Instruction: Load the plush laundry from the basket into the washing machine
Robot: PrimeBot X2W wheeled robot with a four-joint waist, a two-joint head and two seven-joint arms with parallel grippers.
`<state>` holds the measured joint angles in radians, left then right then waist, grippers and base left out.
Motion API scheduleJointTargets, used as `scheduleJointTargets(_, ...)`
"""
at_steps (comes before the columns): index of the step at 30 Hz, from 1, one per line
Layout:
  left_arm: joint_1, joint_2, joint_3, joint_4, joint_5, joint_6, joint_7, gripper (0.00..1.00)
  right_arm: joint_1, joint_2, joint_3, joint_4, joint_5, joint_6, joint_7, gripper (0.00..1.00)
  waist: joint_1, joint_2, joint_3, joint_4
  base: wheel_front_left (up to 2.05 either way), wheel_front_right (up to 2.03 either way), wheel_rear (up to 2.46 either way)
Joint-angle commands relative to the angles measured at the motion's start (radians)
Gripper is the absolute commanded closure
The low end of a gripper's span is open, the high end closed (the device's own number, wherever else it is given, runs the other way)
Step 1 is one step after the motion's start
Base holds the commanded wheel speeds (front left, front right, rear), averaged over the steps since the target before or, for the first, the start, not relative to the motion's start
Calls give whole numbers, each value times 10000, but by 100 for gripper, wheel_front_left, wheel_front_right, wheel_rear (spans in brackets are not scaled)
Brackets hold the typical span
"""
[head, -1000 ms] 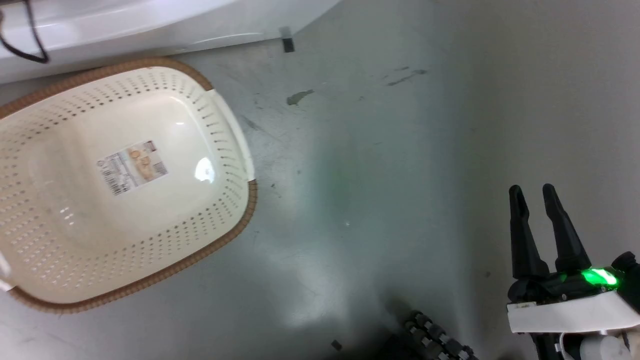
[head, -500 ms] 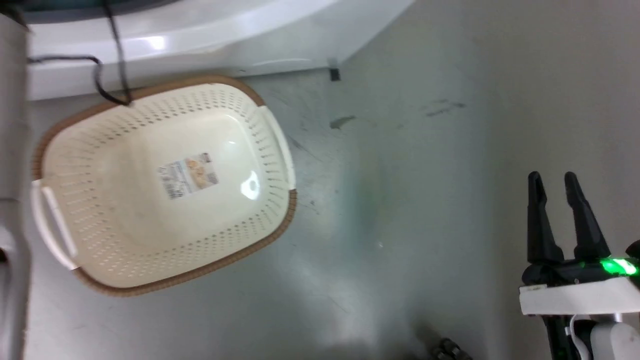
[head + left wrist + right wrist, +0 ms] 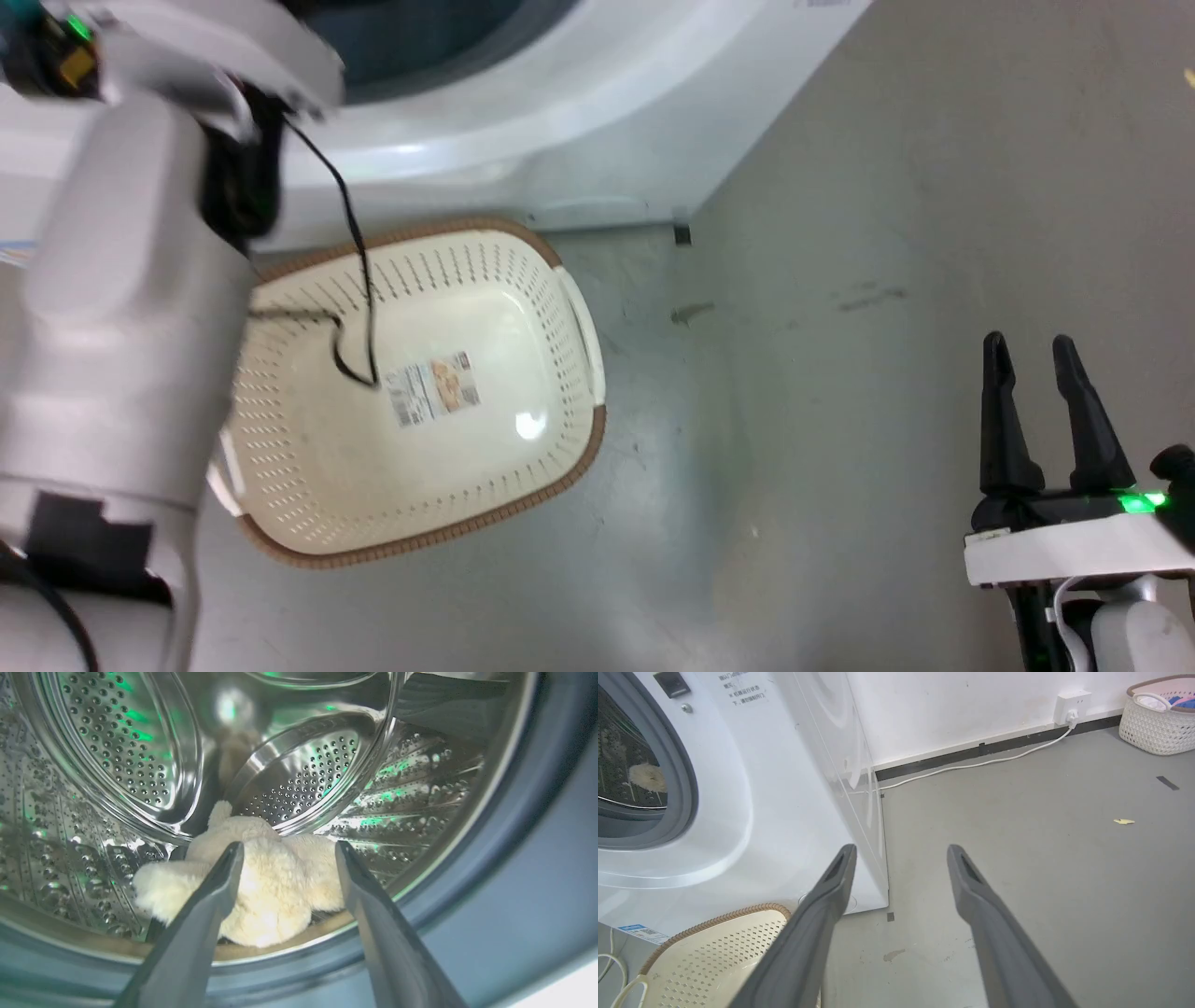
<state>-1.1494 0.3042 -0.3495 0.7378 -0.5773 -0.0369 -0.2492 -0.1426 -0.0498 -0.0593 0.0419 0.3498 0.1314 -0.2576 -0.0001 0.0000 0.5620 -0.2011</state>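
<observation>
Just one plush laundry lies in the washing machine, one basket beside.

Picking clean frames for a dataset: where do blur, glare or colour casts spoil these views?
Head view: the left forearm is smeared, and a glare spot sits on the bottom of the basket. Left wrist view: green reflections streak the steel drum, and the plush laundry looks washed out. Right wrist view: evenly lit, with the washing machine and floor sharp.
</observation>
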Motion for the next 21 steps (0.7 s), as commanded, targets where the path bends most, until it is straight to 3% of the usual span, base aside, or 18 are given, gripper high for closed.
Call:
scheduleJointTargets(1, 295, -70, -10, -20, -34, 33, -99, 0, 45, -4, -28, 74, -71, -7, -42, 0, 1, 0, -434, 234, 0, 0, 0)
scheduleJointTargets(14, 3103, -612, 503, -805, 398, 424, -124, 0, 730, -4, -213, 637, -433, -7, -42, 0, 1, 0, -2554, 1208, 0, 0, 0)
scheduleJointTargets(21, 4524, -594, 868, -1236, 700, 660, -125, 0, 1089, -4, -173, 820, -507, -7, -42, 0, 1, 0, -3492, 1557, 0, 0, 0)
